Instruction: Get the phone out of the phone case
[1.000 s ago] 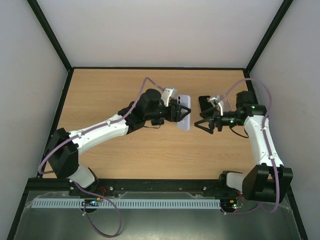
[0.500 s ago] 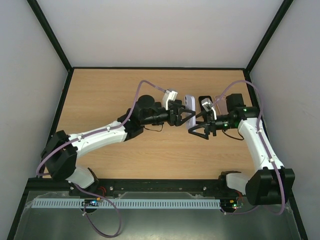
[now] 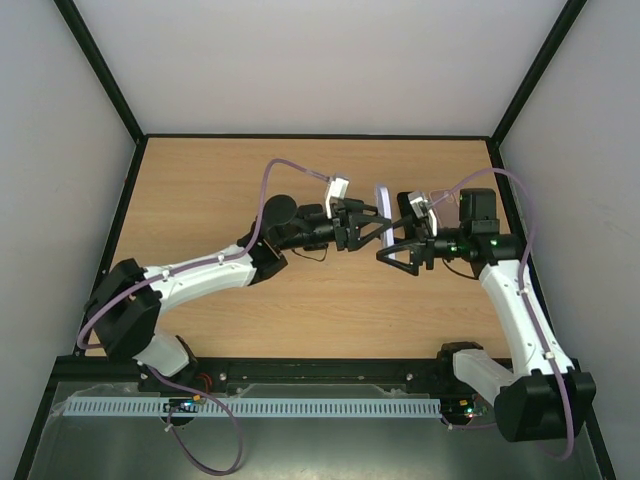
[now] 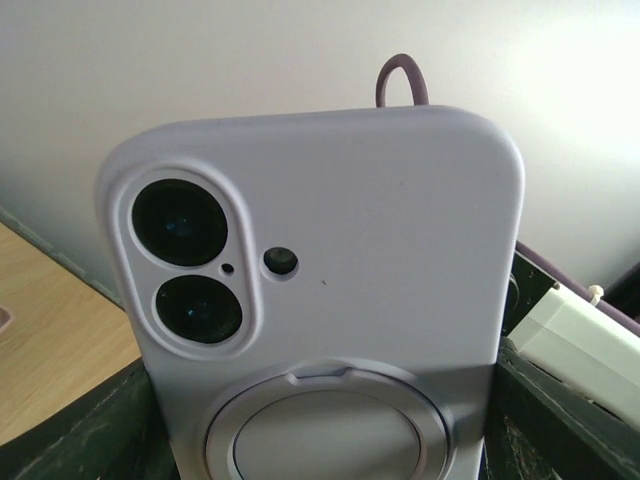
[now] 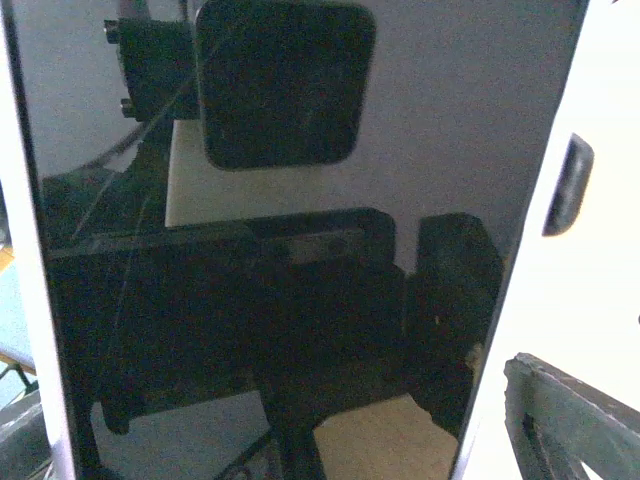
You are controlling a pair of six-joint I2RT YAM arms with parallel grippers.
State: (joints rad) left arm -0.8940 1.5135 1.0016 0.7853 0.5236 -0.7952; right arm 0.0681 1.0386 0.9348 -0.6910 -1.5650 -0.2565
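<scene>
The phone in its lavender case [image 3: 381, 199] is held up above the table, edge-on in the top view. My left gripper [image 3: 370, 224] is shut on the case's long sides. The left wrist view shows the case back [image 4: 380, 250] with the two camera holes and a round ring, with dark fingers [image 4: 560, 420] at both lower corners. My right gripper [image 3: 396, 254] is open, right at the phone's screen side. In the right wrist view the black screen [image 5: 300, 260] fills the frame, with the pale case edge [image 5: 560, 300] and one finger [image 5: 575, 410] at the right.
A small black object [image 3: 408, 204] lies on the wooden table [image 3: 220, 190] just behind the right gripper. Black rails edge the table at the back and sides, with grey walls beyond. The arm bases stand at the near edge.
The left gripper has turned the phone from back side up to edge-on and carried it a little right and up. The right gripper has moved left, close up to the phone's screen.
</scene>
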